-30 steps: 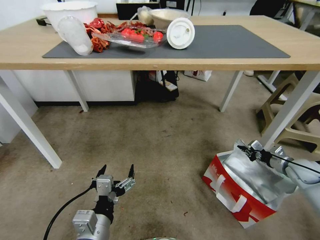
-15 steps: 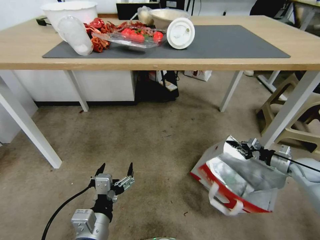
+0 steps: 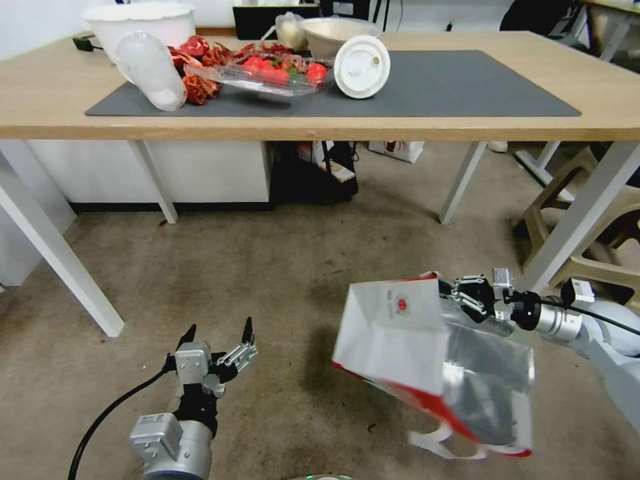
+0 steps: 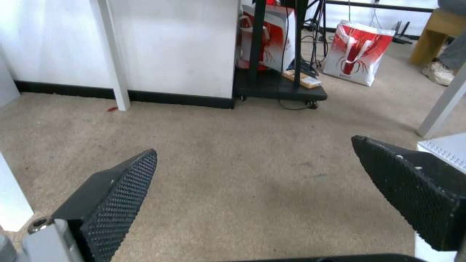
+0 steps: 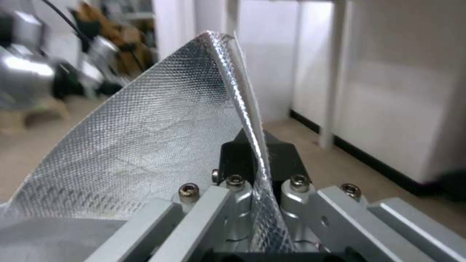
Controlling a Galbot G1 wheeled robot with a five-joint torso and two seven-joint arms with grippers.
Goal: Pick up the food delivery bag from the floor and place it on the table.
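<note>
Food delivery bag (image 3: 400,340), large, white paper with red side panels, silver foil lining and a small round red logo, hung tilted above the stained beige-brown floor (image 3: 253,280), mouth slanting toward the robot and white handles dangling beneath. Right gripper (image 3: 460,297) was clamped on the bag's upper rim; the right wrist view showed the foil-lined edge (image 5: 252,145) pinched between the closed jaws. Left gripper (image 3: 217,337) hovered low over the floor on the robot's left, jaws spread wide with nothing between them, well apart from the bag.

Judgement on the lift: hold is on 1 thin rim only, so the paper could tear or slip. A slow, steady rise seemed wise, keeping the pinch firm and letting the swing settle before carrying the bag across.

Edges and room: the light-wood counter (image 3: 467,127) with white legs stood ahead. Its front edge lay between bag and landing spot, so the bag's bottom would need to rise fully above that edge first. The nearest white leg (image 3: 587,213) stood close beside the right arm. On the dark grey mat (image 3: 467,87), the right half looked bare; a white tub (image 3: 137,23), clear cup (image 3: 150,70), tray of red food (image 3: 267,72) and round white lid (image 3: 361,67) crowded the left half.
</note>
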